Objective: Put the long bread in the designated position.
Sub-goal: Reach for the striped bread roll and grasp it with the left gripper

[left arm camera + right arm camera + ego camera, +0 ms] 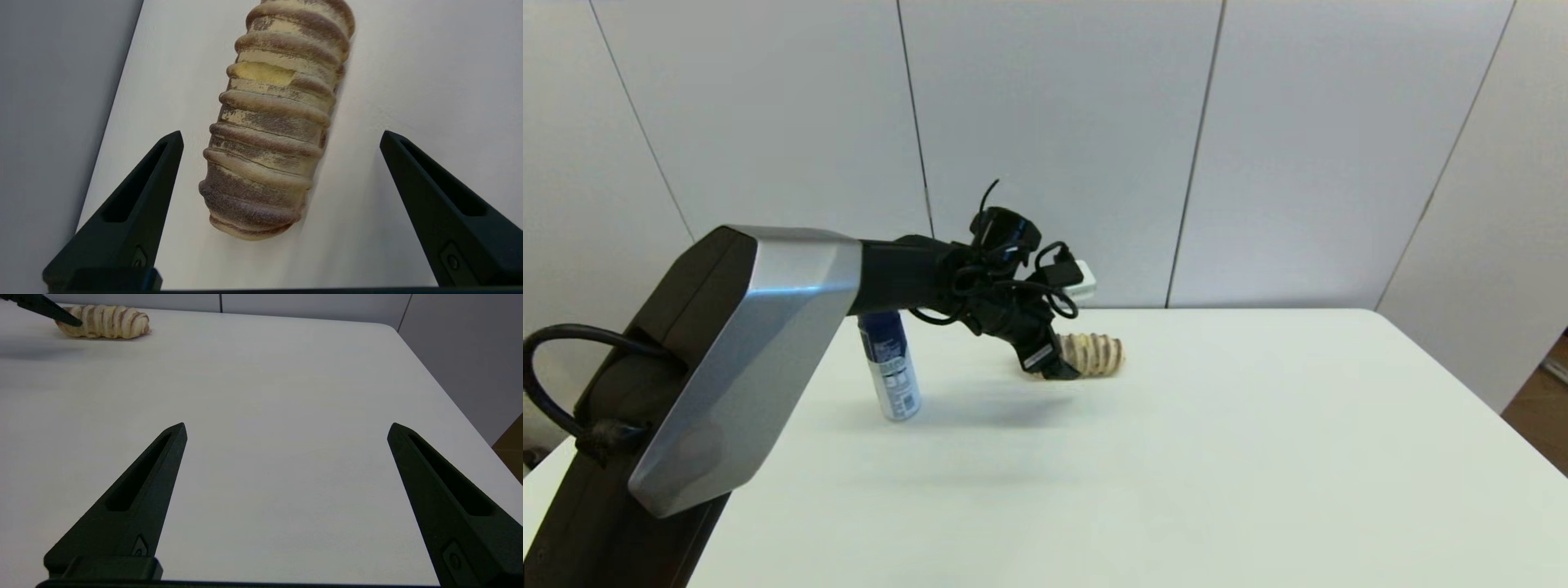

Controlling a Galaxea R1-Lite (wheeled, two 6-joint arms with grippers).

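— White tabletop (1258, 457), grey panels behind. Where's the long bread (1096, 354)?

— Centre of the head frame, near the far edge, right of a spray can (890, 367). It looks light, ridged and probably stiff; I'd grip across its middle.

— And the arms?

— The left gripper (280, 136) reaches down over the loaf's near end, jaws spread, not touching. The right gripper (286, 430) sits parked low, jaws also spread.

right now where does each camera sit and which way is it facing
Head view: on the robot's head, looking forward and down at the white table; left arm shows, left gripper at the long bread, spray can nearby.
Left wrist view: behind open fingers straddling the bread.
Right wrist view: low over the table, right gripper open and idle.
All three show the bread.
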